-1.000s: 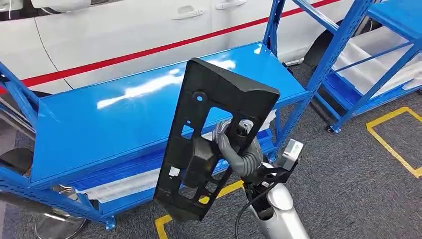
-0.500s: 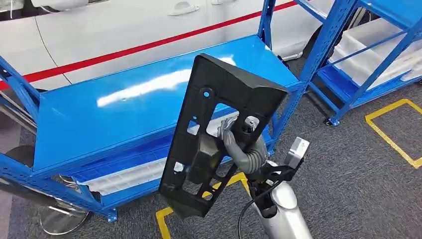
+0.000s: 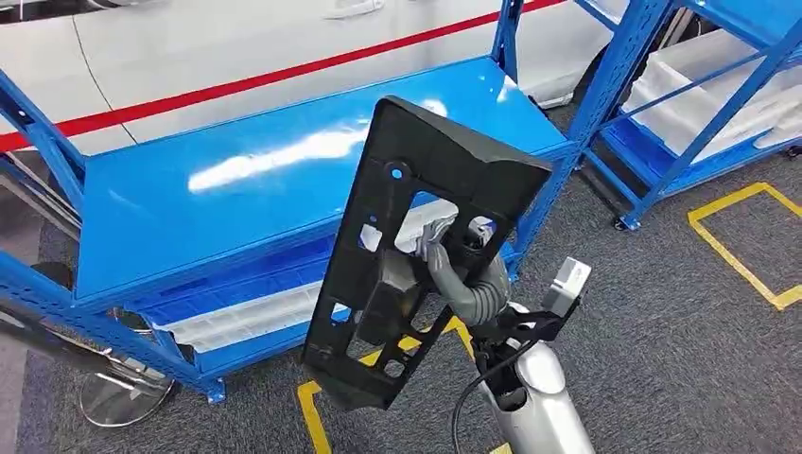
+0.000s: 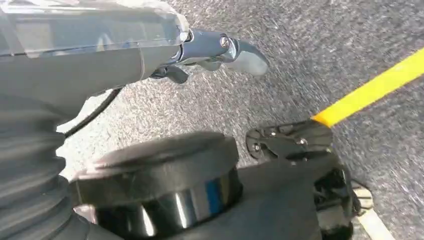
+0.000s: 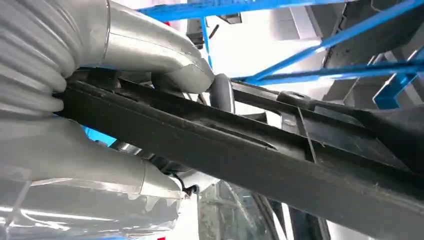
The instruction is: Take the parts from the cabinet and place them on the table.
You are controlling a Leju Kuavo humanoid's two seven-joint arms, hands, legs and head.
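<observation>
Black plastic, the part (image 3: 416, 255) hangs tilted in the right hand (image 3: 452, 270), whose fingers hook through one of its openings, above the near edge of the blue shelf (image 3: 236, 189). This looks like the carrying step; next it must be carried away from that glossy top to the table. The left hand (image 4: 220, 50) hangs over grey carpet (image 3: 662, 331), holding nothing, its fingers too little shown to tell their spread; a white car (image 3: 236, 47) stands behind.

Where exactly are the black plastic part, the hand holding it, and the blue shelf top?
black part (image 3: 454, 165), head view, on its solid upper end
right hand (image 3: 452, 270), head view, on the grey fingers
blue shelf top (image 3: 236, 189), head view, on its bare surface
</observation>
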